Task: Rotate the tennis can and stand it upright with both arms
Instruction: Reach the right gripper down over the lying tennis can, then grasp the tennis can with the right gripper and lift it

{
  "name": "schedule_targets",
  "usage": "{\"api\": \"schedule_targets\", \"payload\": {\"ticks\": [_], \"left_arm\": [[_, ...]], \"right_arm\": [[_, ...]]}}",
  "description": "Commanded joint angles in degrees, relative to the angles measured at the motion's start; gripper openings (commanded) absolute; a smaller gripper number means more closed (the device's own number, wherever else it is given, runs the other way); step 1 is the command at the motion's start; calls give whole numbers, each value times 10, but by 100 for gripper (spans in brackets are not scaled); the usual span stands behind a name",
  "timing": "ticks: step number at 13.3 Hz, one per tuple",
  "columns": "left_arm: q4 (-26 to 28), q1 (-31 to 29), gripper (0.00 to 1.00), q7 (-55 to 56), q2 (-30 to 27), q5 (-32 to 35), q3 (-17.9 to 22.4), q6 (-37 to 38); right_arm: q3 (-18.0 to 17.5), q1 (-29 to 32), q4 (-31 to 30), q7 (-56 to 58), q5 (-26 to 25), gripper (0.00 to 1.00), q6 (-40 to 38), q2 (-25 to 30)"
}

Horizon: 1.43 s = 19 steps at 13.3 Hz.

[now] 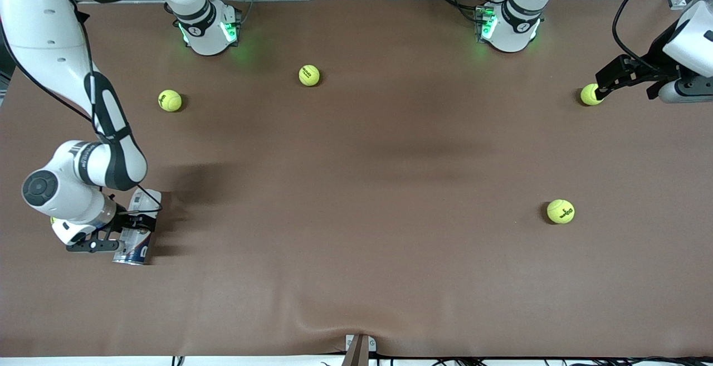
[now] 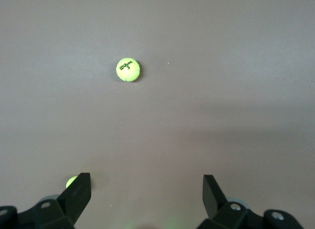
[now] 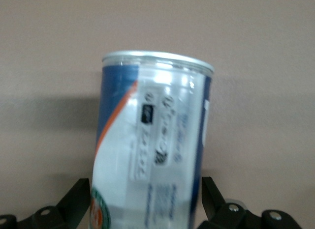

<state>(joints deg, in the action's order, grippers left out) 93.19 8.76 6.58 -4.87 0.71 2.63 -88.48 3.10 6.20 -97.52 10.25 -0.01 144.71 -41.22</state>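
The tennis can [image 1: 135,243] lies on its side on the brown table near the right arm's end, its metallic rim toward the front camera. My right gripper [image 1: 136,224] is down over its middle, with one finger on each side of the can, wide apart. In the right wrist view the can [image 3: 152,140] fills the space between the fingers [image 3: 78,197], with a thin gap at one side. My left gripper [image 1: 602,89] is open and empty at the left arm's end of the table, high above a tennis ball [image 1: 590,94]. It also shows in the left wrist view [image 2: 146,189].
Loose tennis balls lie on the table: one [image 1: 170,100] and another [image 1: 309,75] near the right arm's base, and one [image 1: 560,211] nearer the front camera, also in the left wrist view [image 2: 128,70]. A ball [image 2: 72,181] peeks out beside a left finger.
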Motion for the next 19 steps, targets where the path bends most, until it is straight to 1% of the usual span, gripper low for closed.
{"api": "schedule_targets", "payload": {"ticks": [1,2,3,4,5,7,8,10,13,14,17,18,19], "left_arm": [[-4,-4,100,-13,0,-2,-1,5],[-5,-4,100,-14,0,-2,-1,5],[-4,-4,100,-13,0,-2,-1,5],[-4,-4,100,-14,0,-2,-1,5],[-5,-4,100,-13,0,-2,-1,5],[-5,-4,100,-14,0,-2,-1,5],[-5,-4,100,-14,0,-2,-1,5],[-5,-4,100,-14,0,-2,1,5],[-6,-4,100,-14,0,-2,4,5],[-6,-4,100,-14,0,-2,4,5],[-6,-4,100,-14,0,-2,4,5],[-5,-4,100,-14,0,-2,4,5],[-5,-4,100,-14,0,-2,4,5]], "right_arm": [[-6,6,20,7,3,77,1,-17],[-6,5,20,11,2,53,0,-16],[-6,3,17,18,2,46,0,-13],[-6,-3,17,26,2,46,-13,-4],[-8,-7,20,33,1,46,-43,15],[-9,-36,21,49,0,50,-91,65],[-8,-64,22,50,-1,51,-115,84],[-11,-126,23,58,-2,52,-128,107],[-11,-243,45,72,-4,53,-127,105],[-10,-280,50,72,-7,58,-122,101],[-10,-367,75,86,-23,59,-113,70],[-10,-386,83,110,-34,61,-91,54],[-10,-406,89,145,-42,67,-54,36]]}}
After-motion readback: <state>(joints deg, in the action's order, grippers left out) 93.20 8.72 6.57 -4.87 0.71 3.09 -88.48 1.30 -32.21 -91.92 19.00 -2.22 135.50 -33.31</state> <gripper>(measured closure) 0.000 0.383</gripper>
